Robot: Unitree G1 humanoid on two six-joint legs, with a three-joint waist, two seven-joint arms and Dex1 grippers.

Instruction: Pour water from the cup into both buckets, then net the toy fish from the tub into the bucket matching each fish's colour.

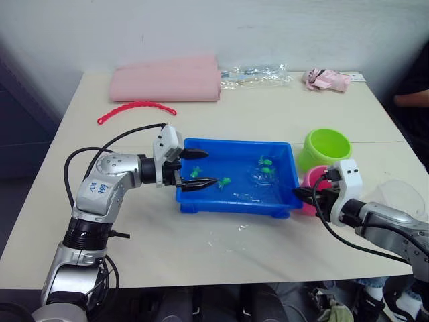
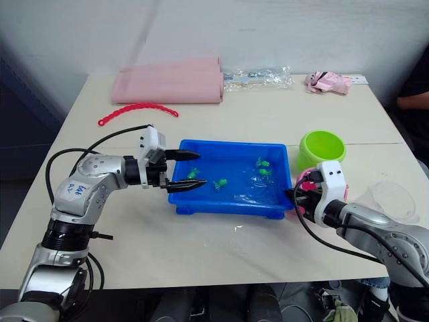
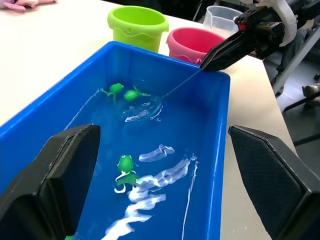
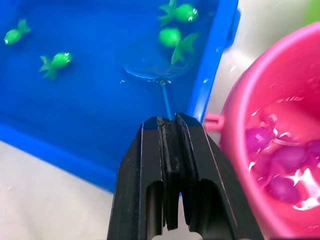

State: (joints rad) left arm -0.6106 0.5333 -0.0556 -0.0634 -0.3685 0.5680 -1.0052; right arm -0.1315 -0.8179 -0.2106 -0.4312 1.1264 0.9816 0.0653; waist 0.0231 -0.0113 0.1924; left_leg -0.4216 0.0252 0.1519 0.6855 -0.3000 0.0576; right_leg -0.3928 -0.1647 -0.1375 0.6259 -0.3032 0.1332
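The blue tub holds water and four green fish: two near its left end, two further along beside the submerged hoop of the net. The pink bucket holds water and several pink fish; the lime green bucket stands just behind it, its inside hidden. The clear cup sits on the table beyond the right arm.

The right gripper is clenched on the net's thin handle at the tub's right rim; the hoop lies in the water just ahead of its tips, with two green fish at the hoop's far edge. The left gripper is released, its fingers spread over the tub's left end, one fish between them.

The right wrist view reveals the pink fish, which the head views hide. The left wrist view shows the handle slanting from the right gripper into the water.
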